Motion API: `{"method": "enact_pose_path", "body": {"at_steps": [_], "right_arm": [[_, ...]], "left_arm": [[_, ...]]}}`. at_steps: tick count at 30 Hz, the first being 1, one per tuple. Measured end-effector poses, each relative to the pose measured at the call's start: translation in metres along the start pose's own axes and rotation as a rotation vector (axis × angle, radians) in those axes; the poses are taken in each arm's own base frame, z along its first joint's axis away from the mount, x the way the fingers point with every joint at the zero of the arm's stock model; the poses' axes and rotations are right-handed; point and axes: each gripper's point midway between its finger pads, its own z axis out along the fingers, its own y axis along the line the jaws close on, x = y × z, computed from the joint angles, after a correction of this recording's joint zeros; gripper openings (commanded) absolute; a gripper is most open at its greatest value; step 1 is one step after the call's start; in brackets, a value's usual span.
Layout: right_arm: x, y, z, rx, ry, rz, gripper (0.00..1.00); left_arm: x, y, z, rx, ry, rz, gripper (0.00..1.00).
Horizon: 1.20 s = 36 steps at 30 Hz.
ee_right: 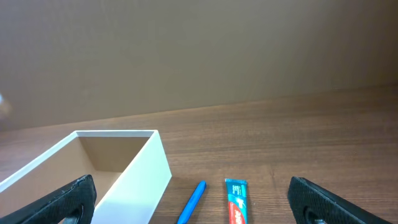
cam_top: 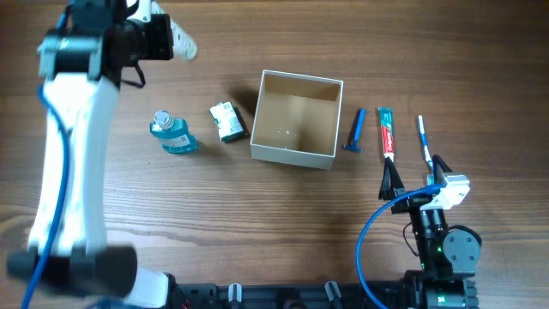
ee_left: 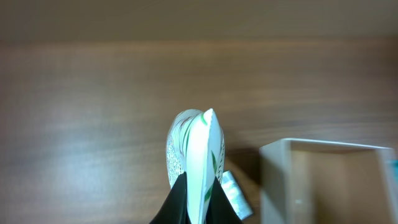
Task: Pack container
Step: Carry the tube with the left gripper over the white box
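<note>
The container (cam_top: 296,118), white outside and tan inside, stands open-topped mid-table; it also shows in the left wrist view (ee_left: 323,180) and the right wrist view (ee_right: 118,171). My left gripper (cam_top: 176,41) is raised at the far left, shut on a white tube with green markings (ee_left: 196,155). My right gripper (cam_top: 413,182) is open and empty near the front right, its fingers wide apart (ee_right: 193,202). A blue razor (cam_top: 354,130), a toothpaste tube (cam_top: 387,133) and a toothbrush (cam_top: 425,142) lie right of the container.
A blue mouthwash bottle (cam_top: 171,133) and a small green-white packet (cam_top: 228,121) lie left of the container. The razor (ee_right: 193,200) and toothpaste (ee_right: 237,200) show ahead of the right gripper.
</note>
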Motion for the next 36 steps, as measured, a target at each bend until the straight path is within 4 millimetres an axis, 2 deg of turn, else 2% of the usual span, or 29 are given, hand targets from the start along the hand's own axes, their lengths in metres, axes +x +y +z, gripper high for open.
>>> {"method": "enact_pose_path", "body": {"at_steps": [3,5,8,10,16,21,33,36], "right_arm": [[0.000,0.000,0.000,0.000,0.000,0.000,1.00],[0.000,0.000,0.000,0.000,0.000,0.000,1.00],[0.000,0.000,0.000,0.000,0.000,0.000,1.00],[0.000,0.000,0.000,0.000,0.000,0.000,1.00],[0.000,0.000,0.000,0.000,0.000,0.000,1.00],[0.000,0.000,0.000,0.000,0.000,0.000,1.00],[0.000,0.000,0.000,0.000,0.000,0.000,1.00],[0.000,0.000,0.000,0.000,0.000,0.000,1.00]], "left_arm": [[-0.012,-0.027,-0.051,0.042,-0.102,0.044,0.04],[-0.012,-0.046,-0.079,0.080,-0.143,0.069,0.04],[-0.004,-0.069,-0.095,0.134,-0.140,0.101,0.04],[0.006,-0.086,-0.095,0.178,-0.105,0.120,0.04],[0.033,-0.134,-0.072,0.284,0.019,0.176,0.04],[0.049,-0.157,-0.046,0.314,0.105,0.206,0.04],[0.092,-0.166,0.050,0.272,0.342,0.190,0.04],[0.100,-0.166,0.064,0.265,0.375,0.186,0.04]]}}
